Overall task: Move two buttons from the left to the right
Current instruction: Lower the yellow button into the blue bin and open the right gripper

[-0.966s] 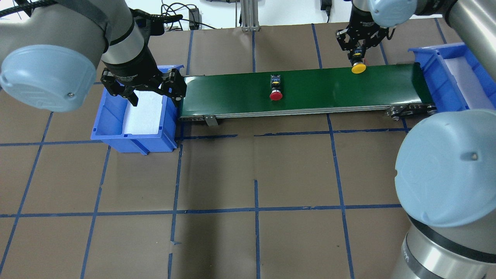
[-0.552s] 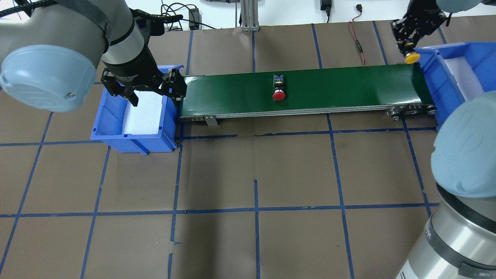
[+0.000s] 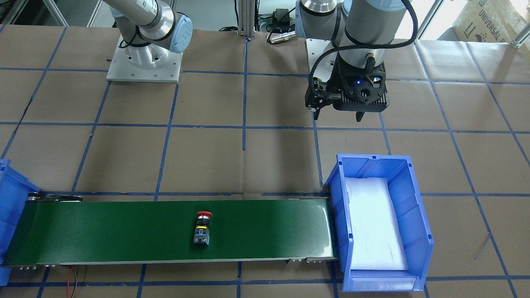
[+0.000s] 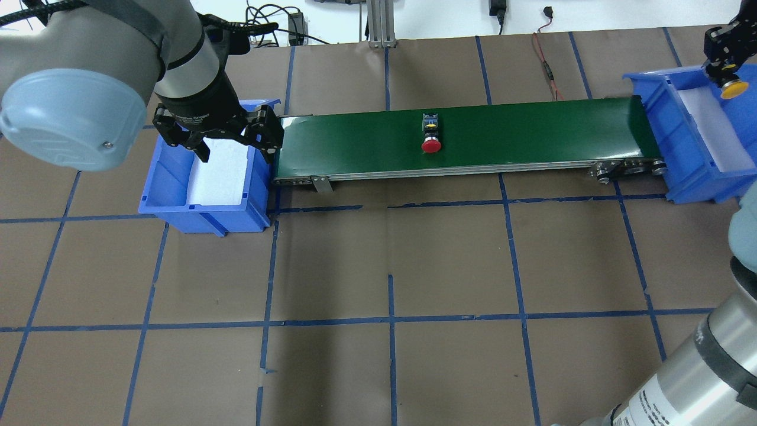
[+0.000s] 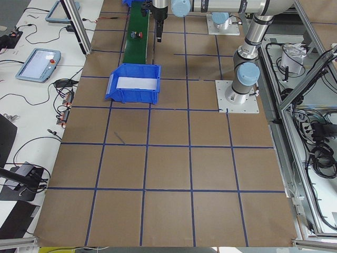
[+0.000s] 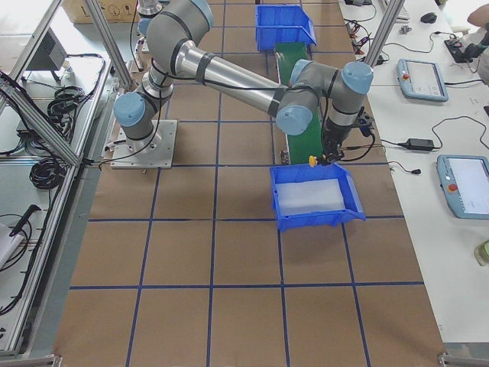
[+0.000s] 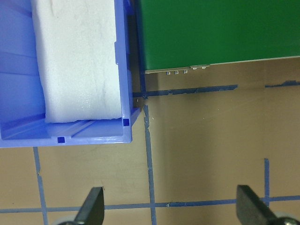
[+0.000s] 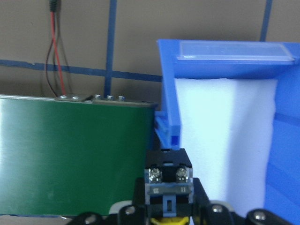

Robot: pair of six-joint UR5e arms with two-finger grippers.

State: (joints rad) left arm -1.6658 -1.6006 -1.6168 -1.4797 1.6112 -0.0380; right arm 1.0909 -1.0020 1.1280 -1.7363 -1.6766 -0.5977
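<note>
The red button [image 4: 431,137] lies on its side on the green conveyor belt [image 4: 532,130], near the middle; it also shows in the front view [image 3: 202,227]. My right gripper [image 4: 726,74] is shut on the yellow button [image 4: 734,90] and holds it over the right blue bin [image 4: 674,118], above its white foam. The right wrist view shows the button's switch body [image 8: 168,180] between the fingers, by the bin's wall [image 8: 168,93]. My left gripper [image 4: 233,145] is open and empty above the table near the left blue bin [image 4: 159,195], which holds only foam.
A red-black wire [image 4: 547,59] lies on the table behind the belt's right part. An aluminium post [image 4: 378,23] stands at the back centre. Brown table with blue tape lines stretches in front of the belt.
My right gripper has carried the yellow button rightward, from the belt's right part to over the right bin. The red button has shifted slightly right on the belt. The left arm has not moved.
</note>
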